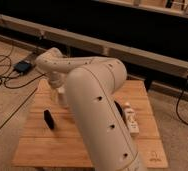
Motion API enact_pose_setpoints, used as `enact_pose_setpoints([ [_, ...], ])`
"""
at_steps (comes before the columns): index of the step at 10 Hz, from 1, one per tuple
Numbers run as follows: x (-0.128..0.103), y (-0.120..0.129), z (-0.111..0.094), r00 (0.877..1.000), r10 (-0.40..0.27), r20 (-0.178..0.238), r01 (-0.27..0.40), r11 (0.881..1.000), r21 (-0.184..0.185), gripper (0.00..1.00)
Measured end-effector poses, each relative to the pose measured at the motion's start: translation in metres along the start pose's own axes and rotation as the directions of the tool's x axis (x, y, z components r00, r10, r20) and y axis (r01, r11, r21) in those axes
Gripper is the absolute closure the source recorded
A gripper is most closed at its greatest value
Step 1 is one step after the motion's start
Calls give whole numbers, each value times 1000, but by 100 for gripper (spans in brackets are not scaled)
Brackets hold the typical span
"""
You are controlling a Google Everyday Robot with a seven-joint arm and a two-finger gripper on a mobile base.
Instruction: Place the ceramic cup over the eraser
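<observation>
The eraser (49,119), a small black block, stands on the left part of the wooden table (47,145). My gripper (57,86) hangs from the wrist over the table's back left, behind and to the right of the eraser. The white ceramic cup (62,96) shows just below the gripper, at the edge of my big white arm (94,105). The arm hides the right part of the cup. The gripper does not hold the cup yet.
A white bottle-shaped item (131,120) lies on the right of the table. A black round bowl (118,108) peeks out from behind the arm beside it. Cables and a small dark box (23,66) lie on the floor at the left. A long rail (137,52) runs behind the table.
</observation>
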Motion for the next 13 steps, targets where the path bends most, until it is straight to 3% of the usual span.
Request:
enact_pose_setpoints([
  [4,6,-3,6,1000,8,16,-8,1000,-14,74],
  [6,17,-8,1,1000,8,14,-7,1000,-13,94],
  [7,22,-11,-6,1000,8,23,-8,1000,-8,99],
  [10,43,-22,-40,998,0,63,-2,1000,25,100],
  [13,73,-16,-74,995,-31,93,26,998,52,100],
])
